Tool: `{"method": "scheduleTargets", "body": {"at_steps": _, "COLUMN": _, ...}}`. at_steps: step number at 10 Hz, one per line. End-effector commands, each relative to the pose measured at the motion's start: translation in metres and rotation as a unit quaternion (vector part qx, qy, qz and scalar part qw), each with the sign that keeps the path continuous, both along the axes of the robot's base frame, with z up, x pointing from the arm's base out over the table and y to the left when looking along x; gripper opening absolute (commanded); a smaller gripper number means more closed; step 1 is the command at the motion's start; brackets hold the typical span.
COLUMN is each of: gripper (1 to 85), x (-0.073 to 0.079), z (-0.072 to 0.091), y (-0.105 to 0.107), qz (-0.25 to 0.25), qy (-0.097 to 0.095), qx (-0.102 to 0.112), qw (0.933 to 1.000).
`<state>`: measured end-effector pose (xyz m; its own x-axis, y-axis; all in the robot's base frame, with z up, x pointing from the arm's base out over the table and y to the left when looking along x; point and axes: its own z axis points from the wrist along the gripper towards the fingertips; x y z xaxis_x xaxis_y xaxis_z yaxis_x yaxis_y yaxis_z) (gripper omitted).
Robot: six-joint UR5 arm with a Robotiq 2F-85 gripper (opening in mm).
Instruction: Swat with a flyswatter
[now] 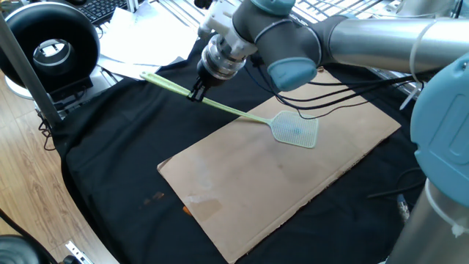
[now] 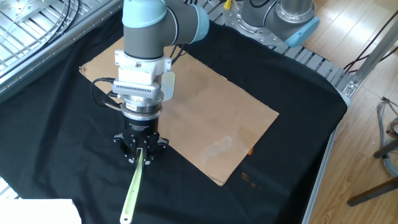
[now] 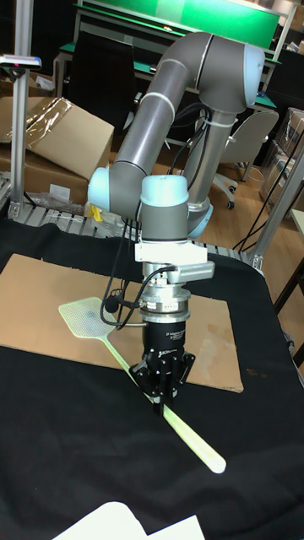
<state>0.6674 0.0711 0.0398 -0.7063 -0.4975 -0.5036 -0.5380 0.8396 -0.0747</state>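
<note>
**Flyswatter gripped along the handle, head low over the cardboard**

The flyswatter (image 1: 242, 114) is held by the gripper (image 1: 198, 92), whose fingers (image 3: 160, 384) are closed tight on the thin handle — roughly a third of the way in from the free end, which juts out behind over the black cloth (image 2: 298, 81) covering the bench. The mesh head (image 1: 296, 131) is seen at or just above the cardboard sheet (image 1: 293, 176); contact cannot be confirmed. The tool is judged light and springy: the long handle will likely flex and whip, and the smooth plastic could twist in a narrow pinch. A hold near the handle's rear portion — as taken here — gives swing length, though a firm squeeze is called for.
</note>
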Motion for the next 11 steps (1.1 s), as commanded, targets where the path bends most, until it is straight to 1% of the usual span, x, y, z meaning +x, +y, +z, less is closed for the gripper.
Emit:
{"method": "scheduleTargets", "body": {"at_steps": 1, "gripper": 1.0, "x": -0.002, "z": -0.005, "y": -0.010, "qz": -0.013, "qy": 0.004, "qx": -0.005, "qw": 0.9999}}
{"method": "scheduleTargets", "body": {"at_steps": 3, "gripper": 1.0, "x": -0.006, "z": -0.006, "y": -0.012, "qz": -0.020, "qy": 0.015, "qx": -0.008, "qw": 0.9997}}
{"method": "scheduleTargets", "body": {"at_steps": 4, "gripper": 1.0, "x": -0.008, "z": -0.008, "y": -0.016, "qz": -0.026, "qy": 0.024, "qx": -0.015, "qw": 0.9993}}
{"method": "scheduleTargets", "body": {"at_steps": 7, "gripper": 1.0, "x": -0.021, "z": -0.012, "y": -0.028, "qz": -0.047, "qy": 0.060, "qx": -0.042, "qw": 0.9962}}
{"method": "scheduleTargets", "body": {"at_steps": 8, "gripper": 1.0, "x": -0.023, "z": -0.011, "y": -0.031, "qz": -0.057, "qy": 0.075, "qx": -0.055, "qw": 0.9940}}
{"method": "scheduleTargets", "body": {"at_steps": 9, "gripper": 1.0, "x": -0.027, "z": -0.007, "y": -0.033, "qz": -0.070, "qy": 0.098, "qx": -0.068, "qw": 0.9904}}
{"method": "scheduleTargets", "body": {"at_steps": 11, "gripper": 1.0, "x": -0.030, "z": 0.006, "y": -0.037, "qz": -0.079, "qy": 0.142, "qx": -0.085, "qw": 0.9830}}
